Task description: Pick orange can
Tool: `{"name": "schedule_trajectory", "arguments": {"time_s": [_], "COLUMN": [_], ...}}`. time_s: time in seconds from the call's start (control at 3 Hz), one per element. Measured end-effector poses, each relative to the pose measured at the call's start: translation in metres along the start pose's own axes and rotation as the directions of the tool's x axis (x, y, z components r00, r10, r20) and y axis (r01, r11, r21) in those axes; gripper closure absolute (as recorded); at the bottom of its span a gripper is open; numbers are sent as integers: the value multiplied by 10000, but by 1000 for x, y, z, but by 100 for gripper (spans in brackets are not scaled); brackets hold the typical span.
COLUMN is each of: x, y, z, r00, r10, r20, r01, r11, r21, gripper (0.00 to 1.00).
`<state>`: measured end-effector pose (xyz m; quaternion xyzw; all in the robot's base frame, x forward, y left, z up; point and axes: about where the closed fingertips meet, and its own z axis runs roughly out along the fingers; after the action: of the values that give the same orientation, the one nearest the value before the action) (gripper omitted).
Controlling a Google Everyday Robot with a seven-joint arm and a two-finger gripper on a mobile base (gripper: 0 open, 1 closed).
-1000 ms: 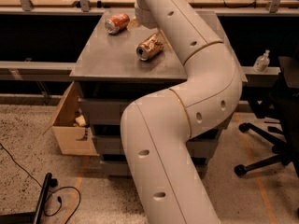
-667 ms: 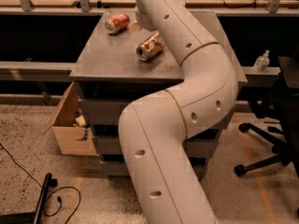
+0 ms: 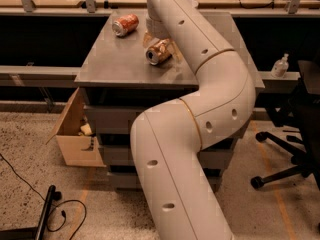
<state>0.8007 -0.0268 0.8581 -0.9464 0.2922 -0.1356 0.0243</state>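
The orange can point(image 3: 158, 52) lies on its side on the grey cabinet top point(image 3: 120, 64), its silver end facing the front left. My gripper point(image 3: 161, 43) is at the end of the white arm, which reaches over the top from the front right. It is right over the can, open, with one pale finger point(image 3: 147, 37) at the can's back left and the other at its right. The arm hides the can's far end.
A redder orange-red can point(image 3: 125, 24) lies on its side at the back left of the cabinet top. An open cardboard box point(image 3: 75, 134) stands on the floor at the left. An office chair base point(image 3: 285, 159) is at the right, and a cable point(image 3: 50, 204) lies on the floor.
The arm has brought the gripper down closer around the orange can. Neither can has moved.
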Motion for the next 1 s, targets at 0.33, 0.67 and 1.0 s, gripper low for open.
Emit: {"name": "schedule_trajectory", "arguments": {"time_s": [0.33, 0.67, 1.0], "x": [-8, -12, -16], "y": [-1, 0, -1], "z": [8, 11, -6], "r00": [9988, 9972, 9957], "r10": [-310, -405, -311], "r20": [368, 635, 867], "r01": [309, 398, 262], "r11": [9995, 9991, 9980], "r21": [34, 133, 573], "gripper": [47, 70, 94]}}
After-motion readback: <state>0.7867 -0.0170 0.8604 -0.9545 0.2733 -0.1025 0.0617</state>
